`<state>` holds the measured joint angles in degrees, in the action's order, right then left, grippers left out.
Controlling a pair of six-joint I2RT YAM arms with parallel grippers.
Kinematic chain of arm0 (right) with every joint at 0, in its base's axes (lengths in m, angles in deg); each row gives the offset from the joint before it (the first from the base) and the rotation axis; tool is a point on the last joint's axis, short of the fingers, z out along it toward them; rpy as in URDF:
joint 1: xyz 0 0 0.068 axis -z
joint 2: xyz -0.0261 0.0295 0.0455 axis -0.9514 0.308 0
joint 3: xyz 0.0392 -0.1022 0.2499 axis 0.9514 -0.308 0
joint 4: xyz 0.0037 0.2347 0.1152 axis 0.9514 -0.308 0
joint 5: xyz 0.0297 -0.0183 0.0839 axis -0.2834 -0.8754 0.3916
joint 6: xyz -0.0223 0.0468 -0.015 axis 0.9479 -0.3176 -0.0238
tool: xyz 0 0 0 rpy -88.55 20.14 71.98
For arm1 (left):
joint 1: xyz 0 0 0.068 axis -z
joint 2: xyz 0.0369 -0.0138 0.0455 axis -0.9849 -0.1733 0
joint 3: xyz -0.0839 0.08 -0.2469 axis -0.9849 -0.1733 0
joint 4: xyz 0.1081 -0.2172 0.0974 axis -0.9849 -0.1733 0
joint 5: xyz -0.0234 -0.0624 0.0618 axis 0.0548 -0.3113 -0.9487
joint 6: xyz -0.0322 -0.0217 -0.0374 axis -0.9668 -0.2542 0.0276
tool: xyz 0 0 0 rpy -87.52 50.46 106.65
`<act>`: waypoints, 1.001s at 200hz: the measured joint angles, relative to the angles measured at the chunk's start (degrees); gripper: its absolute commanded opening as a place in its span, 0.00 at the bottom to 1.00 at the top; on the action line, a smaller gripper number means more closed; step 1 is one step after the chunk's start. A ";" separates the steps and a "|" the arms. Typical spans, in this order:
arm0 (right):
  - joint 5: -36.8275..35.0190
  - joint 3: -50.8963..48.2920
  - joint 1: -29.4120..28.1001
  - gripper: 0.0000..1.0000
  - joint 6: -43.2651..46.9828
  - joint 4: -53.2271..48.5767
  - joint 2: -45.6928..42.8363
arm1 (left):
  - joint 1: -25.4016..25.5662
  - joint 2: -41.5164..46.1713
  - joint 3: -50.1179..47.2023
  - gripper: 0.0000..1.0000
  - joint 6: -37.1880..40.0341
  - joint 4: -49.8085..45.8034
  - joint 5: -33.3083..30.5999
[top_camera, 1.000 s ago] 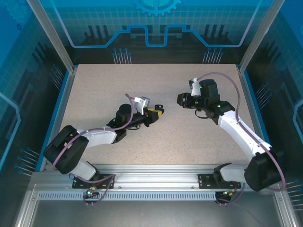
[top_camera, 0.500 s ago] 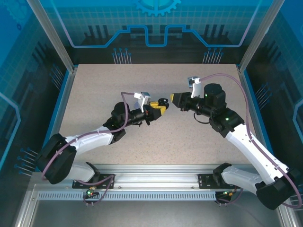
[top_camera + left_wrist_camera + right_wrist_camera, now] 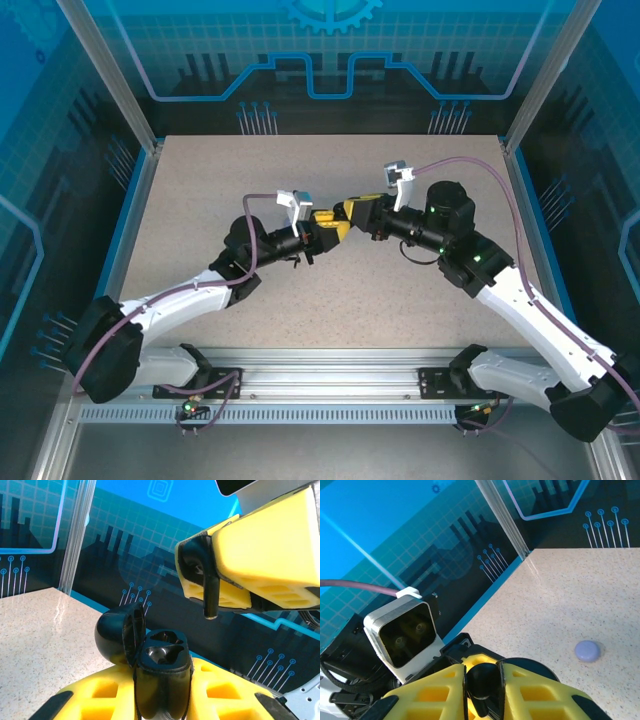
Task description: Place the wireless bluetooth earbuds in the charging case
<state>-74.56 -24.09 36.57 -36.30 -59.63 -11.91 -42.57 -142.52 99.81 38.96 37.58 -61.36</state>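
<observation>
Above the middle of the speckled beige desk, my two arms meet nose to nose. My left gripper is clamped on the glossy black charging case, which stands upright between the yellow fingers with its rounded lid hinged open to the left and both sockets bare. My right gripper is pinched together on a small black stemmed earbud, stem pointing down, hanging above the case and a little to its right, clear of it.

I judge the main risk to be alignment. The stem tip is not over a socket, so a straight descent could land it on the rim or beside the case. The pinch on the earbud's head looks thin; a knock against the rim could twist it or drop it to the desk. Pressing off-centre could also tilt the case in my left grip.

The sockets are dark and shiny, so I cannot tell which one suits this earbud, nor whether it is turned the right way. My fingers hide the lower body of the case. From overhead, earbud and case are too small to separate. In my right wrist view a small pale lavender round object lies on the desk; whether it is a case I cannot say.
</observation>
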 measured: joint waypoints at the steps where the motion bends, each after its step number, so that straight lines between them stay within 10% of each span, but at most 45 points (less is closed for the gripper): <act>1: 0.00 0.00 -0.04 0.22 0.02 0.02 0.00 | 0.02 0.02 0.02 0.04 0.00 -0.02 0.02; 200: -4.42 0.76 -3.65 0.22 3.19 0.39 -0.44 | 0.66 3.15 0.98 0.04 0.00 -0.94 0.24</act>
<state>-78.98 -23.32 32.92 -33.10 -59.24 -12.34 -41.91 -139.37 100.80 38.96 36.64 -61.12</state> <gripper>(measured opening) 0.223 0.223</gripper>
